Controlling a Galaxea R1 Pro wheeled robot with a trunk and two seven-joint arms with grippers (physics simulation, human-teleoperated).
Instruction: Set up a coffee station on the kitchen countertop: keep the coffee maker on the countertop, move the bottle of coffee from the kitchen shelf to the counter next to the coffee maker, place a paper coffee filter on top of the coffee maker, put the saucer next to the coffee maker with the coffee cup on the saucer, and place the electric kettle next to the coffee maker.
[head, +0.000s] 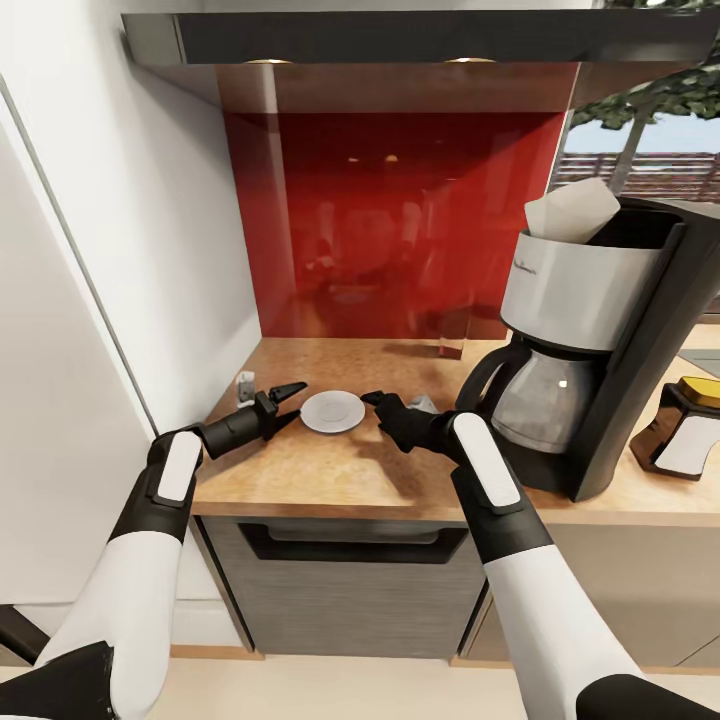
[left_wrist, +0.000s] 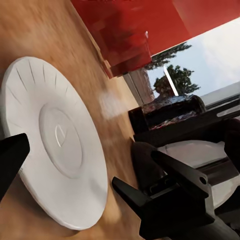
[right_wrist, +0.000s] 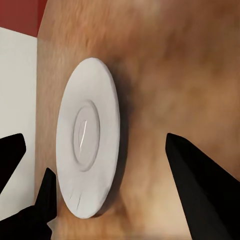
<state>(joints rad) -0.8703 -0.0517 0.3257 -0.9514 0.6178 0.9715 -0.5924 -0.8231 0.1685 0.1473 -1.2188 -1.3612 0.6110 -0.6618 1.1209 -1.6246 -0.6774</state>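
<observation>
A white saucer (head: 333, 411) lies flat on the wooden countertop (head: 330, 470), and both grippers flank it. My left gripper (head: 288, 403) is open just left of its rim. My right gripper (head: 379, 408) is open just right of it. Neither touches the saucer (left_wrist: 55, 145) (right_wrist: 87, 142). The black and silver coffee maker (head: 590, 330) stands at the right with a paper filter (head: 575, 212) sticking out of its top. An amber bottle with a white label (head: 688, 430) sits beyond it at the far right. A small grey thing (head: 425, 403) is half hidden behind my right gripper.
A red backsplash (head: 390, 220) closes the back and a white wall (head: 130, 250) the left. A small pale object (head: 246, 383) stands by the wall behind my left gripper. A range hood (head: 380, 45) hangs overhead. A dark drawer front (head: 350, 560) sits below the counter edge.
</observation>
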